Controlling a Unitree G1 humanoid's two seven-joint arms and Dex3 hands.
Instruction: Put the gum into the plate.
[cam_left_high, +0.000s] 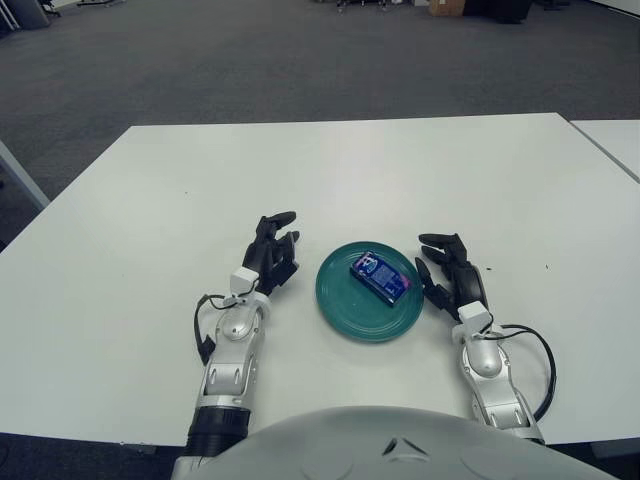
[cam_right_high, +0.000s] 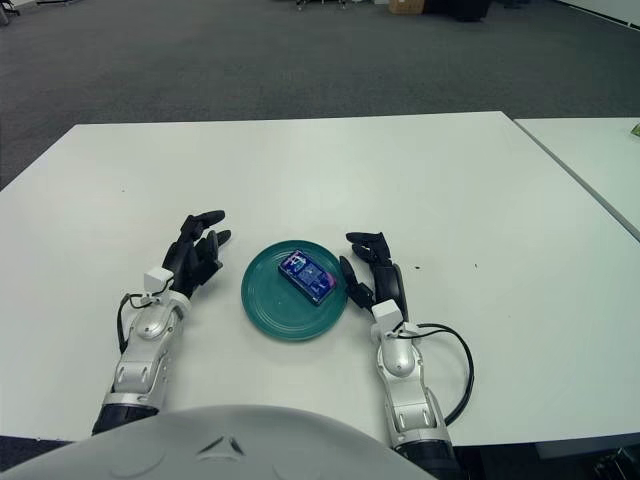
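A blue gum pack (cam_left_high: 381, 275) lies inside a round green plate (cam_left_high: 345, 302) near the table's front edge, toward the plate's upper right. My left hand (cam_left_high: 273, 249) shows just left of the plate, fingers relaxed and holding nothing. My right hand (cam_left_high: 447, 265) shows just right of the plate, close to its rim, fingers relaxed and empty. Neither hand touches the gum.
The plate sits on a wide white table (cam_left_high: 350, 170). A second white table (cam_left_high: 612, 140) adjoins at the right with a narrow gap. Grey carpet lies beyond the far edge.
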